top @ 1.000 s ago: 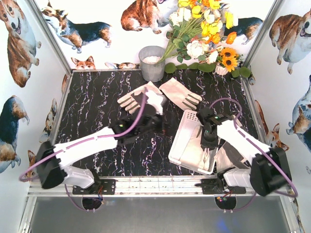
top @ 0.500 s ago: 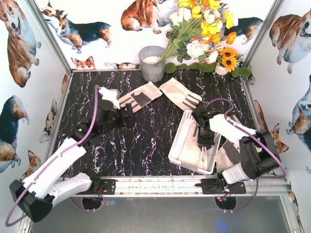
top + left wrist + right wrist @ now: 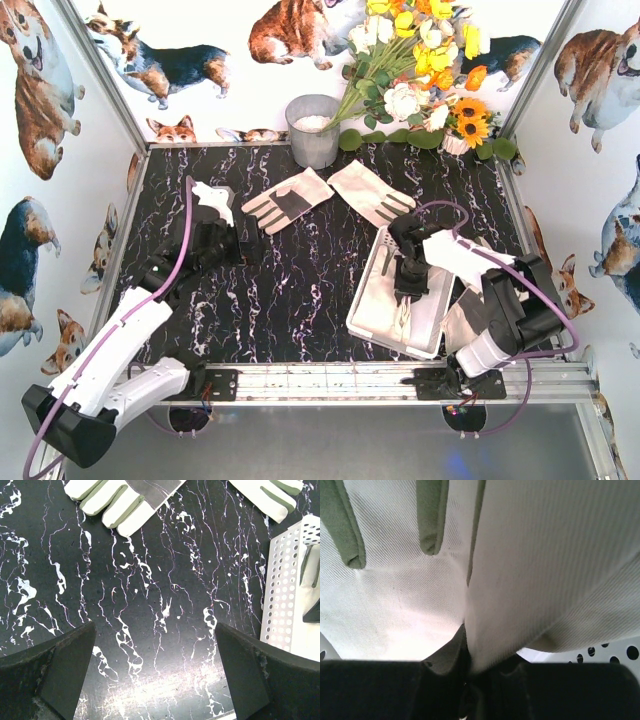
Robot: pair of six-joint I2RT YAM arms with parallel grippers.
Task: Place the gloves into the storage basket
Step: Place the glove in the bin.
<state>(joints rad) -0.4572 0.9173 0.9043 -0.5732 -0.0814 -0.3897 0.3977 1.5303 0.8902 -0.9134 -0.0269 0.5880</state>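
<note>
Fingers of the right gripper (image 3: 466,652) are pressed together on a fold of cream fabric, the pinched glove (image 3: 535,555). Two grey-green finger strips of that glove cross the top of the right wrist view, and a few holes of a perforated wall show at the lower right. Seen from above, the right gripper (image 3: 407,283) reaches down inside the storage basket (image 3: 366,298), with pale fabric on the basket floor just on its near side. The white basket lies at an angle close to the near right corner of the counter (image 3: 200,320), one short end toward the near edge.

The left gripper (image 3: 155,630) has its fingers spread wide with nothing between them, only black, white-veined marble below. From above, the left gripper (image 3: 232,243) sits nearer the left edge than the right, well apart from the basket.

Two loose gloves lie on the marble near the middle of the far edge. The patched glove (image 3: 288,200) is palm up with its grey patch showing and its fingers toward the left edge. The second glove (image 3: 372,193) points its fingers toward the right edge, its fingertips near the basket's far end but apart from it. Their cuffs lie close together, and I cannot tell whether they touch.

A pale fabric piece (image 3: 466,322) lies between the basket and the right edge, mostly hidden by the right arm. A grey metal bucket (image 3: 313,130) and a bunch of flowers (image 3: 420,70) stand at the far edge
</note>
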